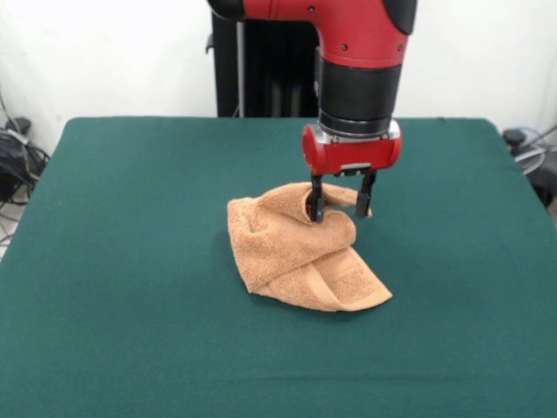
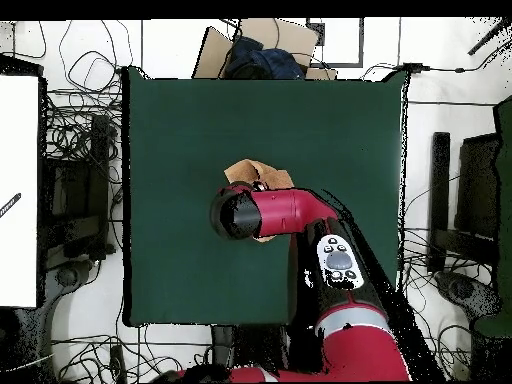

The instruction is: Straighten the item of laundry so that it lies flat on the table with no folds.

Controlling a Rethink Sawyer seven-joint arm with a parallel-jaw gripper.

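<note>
The peach-orange towel (image 1: 300, 252) lies crumpled and folded over itself near the middle of the dark green table (image 1: 130, 261). One flat folded corner points toward the camera in the front view. My gripper (image 1: 340, 202) is above the towel, open, with no cloth between its fingers (image 1: 315, 205). In the overhead view only part of the towel (image 2: 255, 176) shows on the table (image 2: 180, 130). The arm's wrist (image 2: 240, 213) covers the rest of the towel and the gripper.
The red arm (image 2: 340, 265) reaches in from the table's robot side. Cables and dark equipment (image 2: 85, 190) lie on the floor around the table. A cardboard box (image 2: 255, 45) stands beyond the far edge in the overhead view.
</note>
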